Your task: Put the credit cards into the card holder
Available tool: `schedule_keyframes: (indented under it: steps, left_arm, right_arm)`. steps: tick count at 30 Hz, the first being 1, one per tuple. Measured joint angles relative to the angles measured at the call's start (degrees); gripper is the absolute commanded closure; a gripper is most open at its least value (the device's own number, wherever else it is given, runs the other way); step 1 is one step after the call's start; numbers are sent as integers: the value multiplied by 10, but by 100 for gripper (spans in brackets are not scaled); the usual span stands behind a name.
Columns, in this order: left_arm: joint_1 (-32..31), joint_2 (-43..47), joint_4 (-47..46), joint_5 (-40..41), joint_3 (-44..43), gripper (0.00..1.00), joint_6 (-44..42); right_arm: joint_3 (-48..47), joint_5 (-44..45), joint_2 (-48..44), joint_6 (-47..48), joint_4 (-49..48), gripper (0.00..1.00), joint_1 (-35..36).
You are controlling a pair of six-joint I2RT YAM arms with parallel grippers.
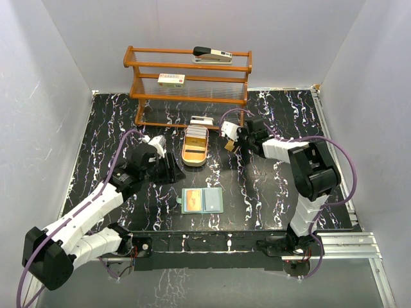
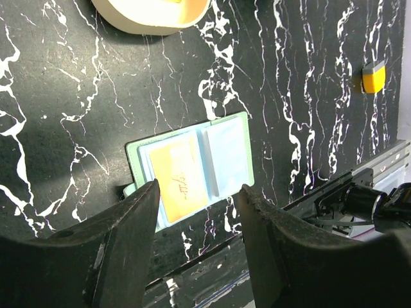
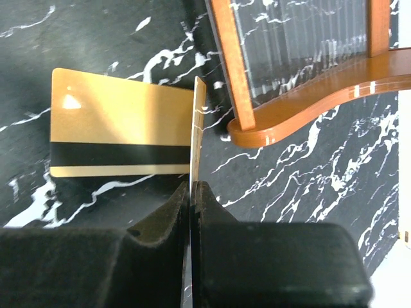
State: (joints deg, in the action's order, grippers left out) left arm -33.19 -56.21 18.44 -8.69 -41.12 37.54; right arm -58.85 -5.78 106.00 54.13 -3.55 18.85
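Right tool [image 3: 191,187] pinching gold card [image 3: 200,106]; left tool [image 2: 199,191] half-open, empty

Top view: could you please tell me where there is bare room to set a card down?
The table is bare right of the card holder and in the far left corner. It is crowded between the tray, the rack, the left pincer and the right pincer.

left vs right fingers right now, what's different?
The left gripper has its fingers standing apart; the right gripper has its fingers pressed shut. The left gripper holds nothing, with the open card holder showing between its fingers; the right gripper pinches a gold card edge-on. Both have dark fingers.
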Motion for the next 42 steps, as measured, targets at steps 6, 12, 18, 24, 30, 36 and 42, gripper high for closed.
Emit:
schedule_keyframes:
  steps: [6, 12, 18, 24, 30, 36, 42]
  left_arm:
    - [0, -20, -9, -12, 6, 54, -1]
    - [-2, -49, -16, -14, 13, 57, -3]
    - [-20, -66, -18, -12, 12, 58, -3]
    - [-49, -111, -22, 0, -17, 66, -5]
    - [-76, -200, -48, 12, -95, 99, -13]
    - [-85, -303, -69, 26, -190, 100, -38]
    - [-86, -408, -86, 46, -274, 100, -58]
  right_arm:
    - [33, -34, -37, -2, 19, 100, 0]
    - [54, -64, -76, -7, 59, 100, 5]
    - [62, -91, -105, -15, 105, 100, 21]
    - [63, -102, -137, -59, 132, 100, 37]
    - [58, -104, -195, -264, 103, 100, 35]
    - [43, -56, -193, -468, 112, 100, 29]
    - [42, -32, -193, -570, 139, 100, -7]
